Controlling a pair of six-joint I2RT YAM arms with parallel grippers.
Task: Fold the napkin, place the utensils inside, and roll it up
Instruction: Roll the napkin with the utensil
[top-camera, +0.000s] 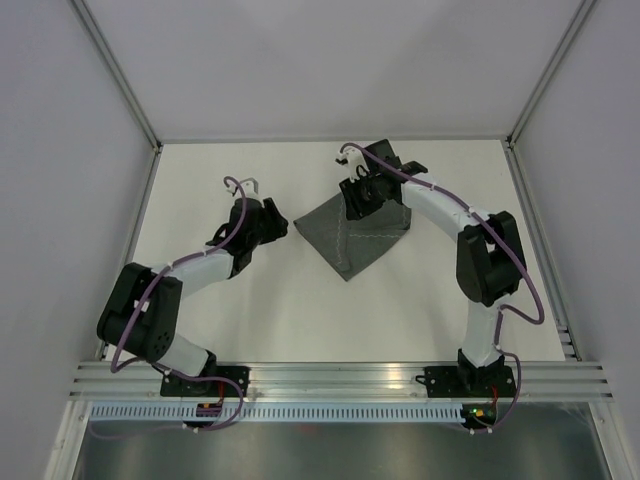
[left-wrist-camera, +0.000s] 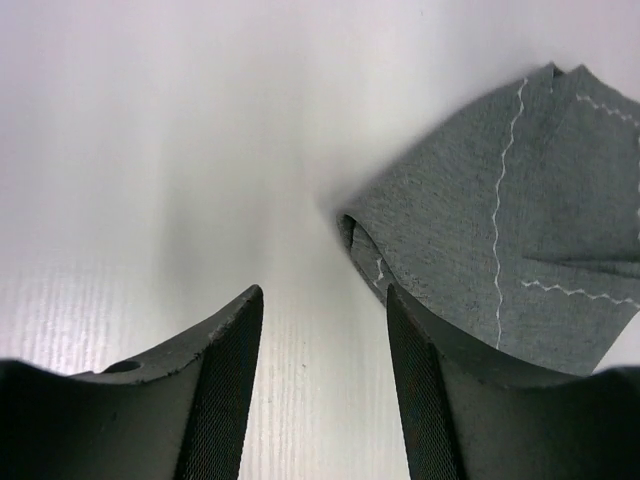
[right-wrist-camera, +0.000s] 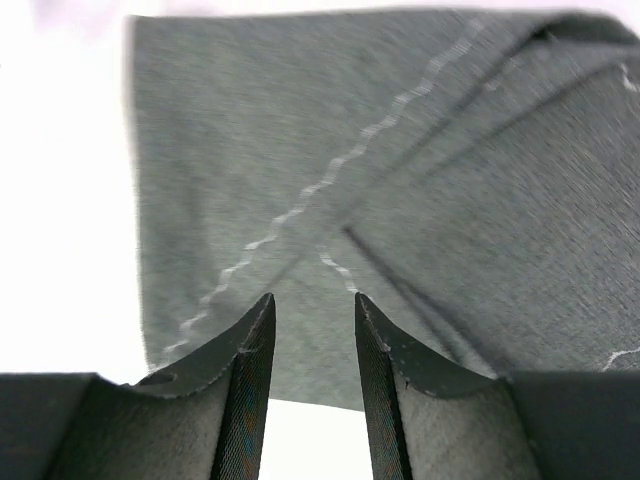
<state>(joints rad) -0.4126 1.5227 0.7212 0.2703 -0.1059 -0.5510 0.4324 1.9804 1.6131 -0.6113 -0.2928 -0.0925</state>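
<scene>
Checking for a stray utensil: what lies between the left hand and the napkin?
Only bare table separates the left hand from the napkin, seen best in the left wrist view.

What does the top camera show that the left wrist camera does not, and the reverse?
Only the top view shows the left arm, the right arm, and the right gripper above the napkin. Only the left wrist view shows the left gripper open over bare table, and the layers at the napkin's folded corner. Both show the napkin and table; neither shows any utensil.
</scene>
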